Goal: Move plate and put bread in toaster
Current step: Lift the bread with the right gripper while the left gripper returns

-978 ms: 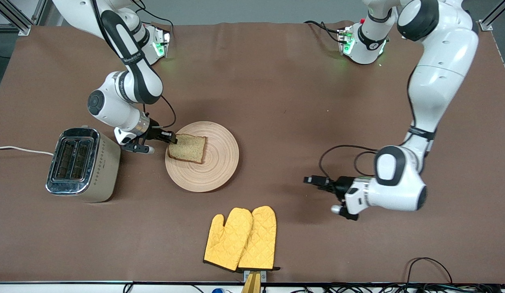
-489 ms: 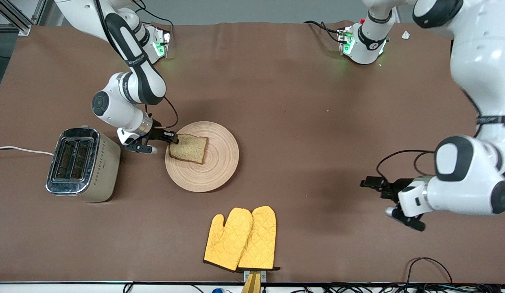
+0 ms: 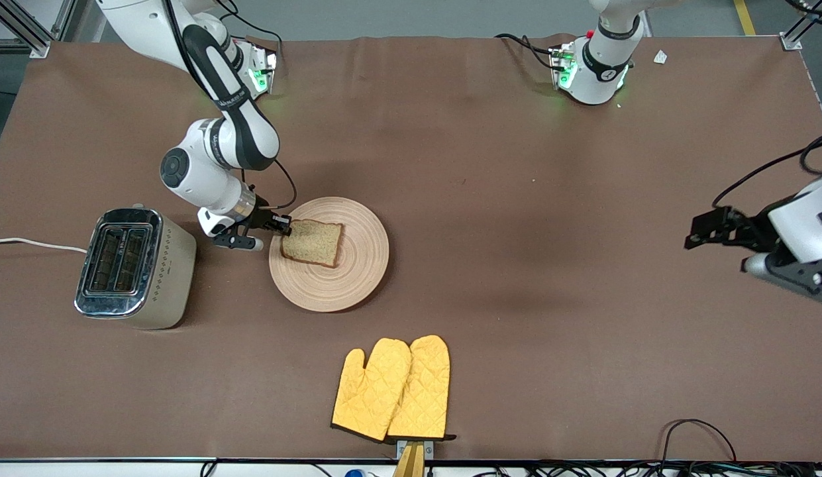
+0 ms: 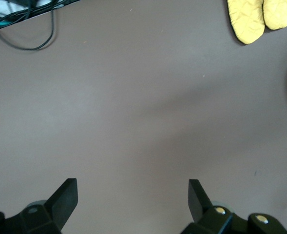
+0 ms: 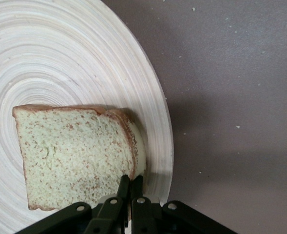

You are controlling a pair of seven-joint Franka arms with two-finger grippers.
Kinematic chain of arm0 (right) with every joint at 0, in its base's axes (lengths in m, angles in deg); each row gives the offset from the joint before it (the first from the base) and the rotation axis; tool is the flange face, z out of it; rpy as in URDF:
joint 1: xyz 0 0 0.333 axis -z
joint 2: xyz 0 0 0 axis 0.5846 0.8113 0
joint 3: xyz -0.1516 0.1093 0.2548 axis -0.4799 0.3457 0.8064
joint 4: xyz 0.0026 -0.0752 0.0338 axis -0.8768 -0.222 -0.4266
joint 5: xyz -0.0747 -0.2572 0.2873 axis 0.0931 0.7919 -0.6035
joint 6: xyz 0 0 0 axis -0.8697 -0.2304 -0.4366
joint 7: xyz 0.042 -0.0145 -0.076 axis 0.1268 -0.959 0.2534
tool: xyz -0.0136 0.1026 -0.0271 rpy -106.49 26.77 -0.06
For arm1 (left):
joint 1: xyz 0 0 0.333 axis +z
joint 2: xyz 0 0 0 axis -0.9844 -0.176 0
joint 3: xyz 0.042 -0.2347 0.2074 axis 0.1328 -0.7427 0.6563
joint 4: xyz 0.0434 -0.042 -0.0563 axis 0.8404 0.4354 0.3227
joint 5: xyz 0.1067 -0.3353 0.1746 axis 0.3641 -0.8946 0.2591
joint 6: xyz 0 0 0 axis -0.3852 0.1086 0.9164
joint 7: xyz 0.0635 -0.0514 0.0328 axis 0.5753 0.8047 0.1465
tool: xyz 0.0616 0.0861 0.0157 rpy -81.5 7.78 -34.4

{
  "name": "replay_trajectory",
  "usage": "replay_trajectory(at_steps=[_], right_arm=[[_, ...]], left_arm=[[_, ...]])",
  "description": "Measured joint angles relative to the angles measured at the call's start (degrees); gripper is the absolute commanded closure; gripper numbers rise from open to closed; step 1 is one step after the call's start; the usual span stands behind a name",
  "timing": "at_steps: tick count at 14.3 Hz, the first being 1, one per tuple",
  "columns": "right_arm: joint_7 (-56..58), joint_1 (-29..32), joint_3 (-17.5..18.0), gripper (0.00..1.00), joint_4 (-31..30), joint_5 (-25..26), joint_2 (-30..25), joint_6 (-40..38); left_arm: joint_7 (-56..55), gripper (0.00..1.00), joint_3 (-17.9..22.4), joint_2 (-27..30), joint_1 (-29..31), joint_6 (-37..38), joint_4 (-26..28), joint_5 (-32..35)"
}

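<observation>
So the toaster (image 3: 134, 267) sits at the right arm's end of the table with both slots empty, white cord (image 3: 33, 244) trailing off toward the edge, and it hasn't budged. Just beside it the right gripper (image 3: 286, 224) is pinched tight on the corner of the bread (image 3: 312, 242), fingers closed on the crust with basically no gap in the right wrist view, where the slice (image 5: 75, 153) looks like it's tipping up off the plate (image 5: 60, 58) at the gripped edge. Compared with a second ago the slice has shifted a bit and the arm's elbow has crept toward the table's middle, so I'd say the lift is only starting; the bread is still over the plate (image 3: 358, 278), not yet on its way to the slots. The plate itself stays put near the toaster, so the plate-moving part looks done to me. The yellow oven mitts (image 3: 392, 388) lie nearer the front camera, untouched. The big change is the left gripper (image 3: 702, 228): it has swung well away from the middle out to the left arm's end of the table, hanging over bare tabletop with its fingers (image 4: 65, 197) spread wide and nothing between them. Reads like it's clearing out so the right arm can finish the job.
</observation>
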Motion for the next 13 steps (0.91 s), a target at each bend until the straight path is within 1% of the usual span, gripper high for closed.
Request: replay_trajectory(at_steps=[2, 3, 4, 5, 7, 8, 10, 11, 13], right_arm=[[0.05, 0.0, -0.53, 1.0, 0.79, 0.52, 0.0, -2.24], [0.05, -0.01, -1.38, 1.0, 1.88, 1.96, -0.02, -4.91], [-0.1, -0.01, -2.71, 1.0, 3.6, 4.24, -0.07, -8.49], [-0.96, 0.01, -4.4, 1.0, 6.14, 7.56, -0.16, -13.31], [-5.43, 0.1, -7.42, 1.0, 14.1, 17.13, -0.46, -25.6], [-8.87, 0.18, -8.23, 1.0, 19.47, 22.92, -0.63, -32.75], [-13.73, 0.19, -8.52, 1.0, 30.5, 33.76, -1.12, -45.82], [-14.62, 0.19, -8.53, 1.0, 34.91, 38.1, -1.34, -50.54], [-14.79, 0.18, -8.55, 1.0, 39.93, 45.43, -1.45, -56.15]], left_arm=[[-0.29, 0.0, 1.03, 1.96, -0.1, 0.06, 0.26, 0.0], [-1.59, 0.0, 1.41, 3.21, -0.46, 0.09, 0.41, 0.01], [-3.71, 0.0, 2.59, 4.78, -1.54, 0.23, 0.72, 0.01], [-6.14, 0.0, 4.45, 6.57, -3.26, 0.47, 1.35, 0.01], [-10.59, 0.0, 7.24, 10.27, -5.86, 1.04, 4.17, 0.01], [-12.56, 0.0, 7.76, 12.14, -6.34, 1.18, 6.53, -0.13], [-15.86, 0.0, 8.98, 15.84, -7.29, 0.84, 12.23, -1.06], [-16.87, 0.0, 10.12, 17.57, -8.26, 0.15, 15.0, -1.36], [-18.33, 0.0, 12.29, 20.72, -10.16, -1.86, 19.61, -1.5]])
